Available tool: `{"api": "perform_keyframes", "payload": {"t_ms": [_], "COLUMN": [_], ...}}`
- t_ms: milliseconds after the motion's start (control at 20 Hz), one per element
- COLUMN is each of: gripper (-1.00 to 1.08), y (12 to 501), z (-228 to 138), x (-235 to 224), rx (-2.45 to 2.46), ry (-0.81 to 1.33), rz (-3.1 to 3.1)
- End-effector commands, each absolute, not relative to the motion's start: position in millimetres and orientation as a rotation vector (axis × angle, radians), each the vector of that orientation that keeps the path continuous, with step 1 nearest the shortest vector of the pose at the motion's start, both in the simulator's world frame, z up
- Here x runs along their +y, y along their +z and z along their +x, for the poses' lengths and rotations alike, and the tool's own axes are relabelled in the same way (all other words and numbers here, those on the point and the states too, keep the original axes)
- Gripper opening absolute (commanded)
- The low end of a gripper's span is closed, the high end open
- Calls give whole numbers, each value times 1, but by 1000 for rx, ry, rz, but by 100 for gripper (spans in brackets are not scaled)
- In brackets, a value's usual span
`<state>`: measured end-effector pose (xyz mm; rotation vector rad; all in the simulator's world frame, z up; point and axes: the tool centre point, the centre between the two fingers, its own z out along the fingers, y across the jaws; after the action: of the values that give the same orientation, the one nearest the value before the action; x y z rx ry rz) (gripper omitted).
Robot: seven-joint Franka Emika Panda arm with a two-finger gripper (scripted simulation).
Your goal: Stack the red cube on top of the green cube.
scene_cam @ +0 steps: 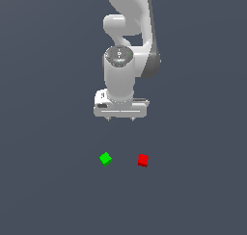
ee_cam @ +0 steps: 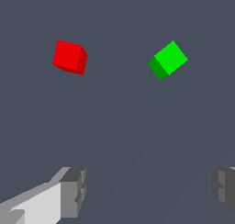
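Red and green are the only bright colours here: two tiny cubes resting on a flat, slate-grey worktop. Seen from the exterior view, the red cube lies at about five o'clock from the white arm's hand, and the green cube at about seven o'clock. They sit near each other with a clear gap between them, neither touching. Both are turned at slightly different angles, the green one more diamond-wise.

A white Franka arm hangs down from the top of the scene, its gripper pointing straight at the worktop and poised well above the cubes, but set back from them towards the arm's base. That central, raised position looks like a neutral starting pose, from which either cube is an easy reach.

In the wrist view the fingers are spread wide with nothing between them; only bare grey surface shows in the gap. The red cube and green cube both appear beyond the fingertips.

Nothing else is visible on the worktop, so nothing blocks the way down to the red cube. The stacking has not begun: red is not yet grasped, and green's top face is free. The one thing to mind is brushing the green cube, since it sits close by.
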<state>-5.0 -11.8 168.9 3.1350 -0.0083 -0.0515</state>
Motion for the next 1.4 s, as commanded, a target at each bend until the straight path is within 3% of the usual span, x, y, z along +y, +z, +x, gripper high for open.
{"api": "perform_keyframes", "payload": {"t_ms": [0, 550, 1350], "gripper": [100, 100, 100], "y": [169, 150, 91], "z": [-5, 14, 88], "x": [-12, 9, 70], "rx": [-8, -73, -288], "ry": [-52, -43, -12], "rz": [3135, 3136, 3127]}}
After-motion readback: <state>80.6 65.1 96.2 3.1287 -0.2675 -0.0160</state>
